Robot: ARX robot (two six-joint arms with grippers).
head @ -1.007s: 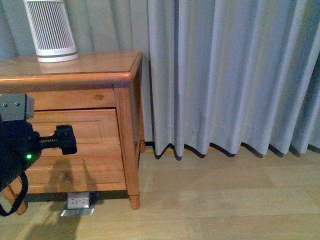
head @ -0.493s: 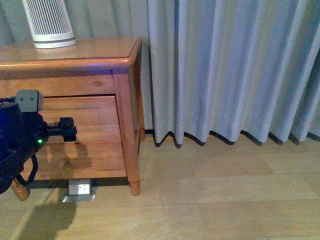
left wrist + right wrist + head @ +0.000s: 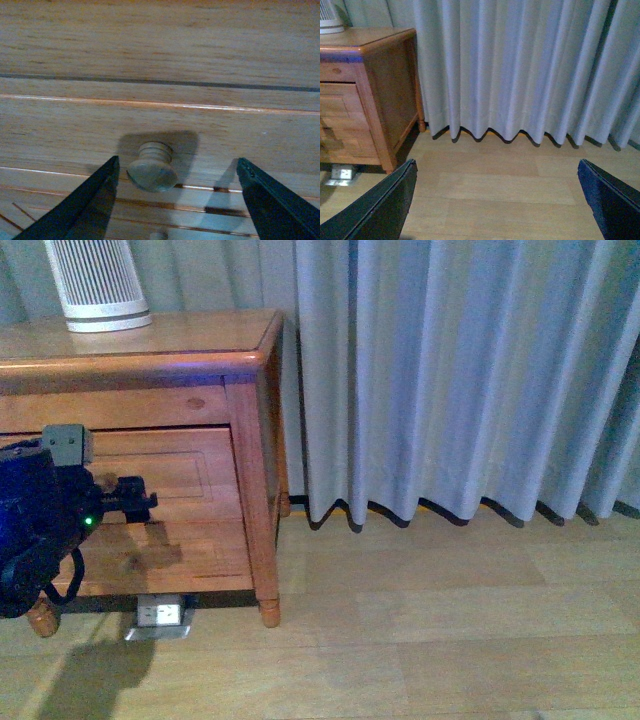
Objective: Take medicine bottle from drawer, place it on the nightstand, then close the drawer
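The nightstand is an orange-brown wooden cabinet at the left of the front view. Its drawer with the recessed panel front is shut, so the medicine bottle is hidden. My left gripper is held against that front. In the left wrist view the open left gripper brackets the round wooden knob, which sits close to one finger and touches neither. My right gripper shows only in its own wrist view, open and empty above the wooden floor, off to the nightstand's right.
A tall white ribbed device stands on the nightstand's top at the back. A grey curtain hangs to the floor right of the cabinet. A metal floor socket box lies under the cabinet's front edge. Pale wooden floor spreads to the right.
The nightstand sits higher in the front view than a second ago. My left gripper has drawn in closer to the drawer front, still open.
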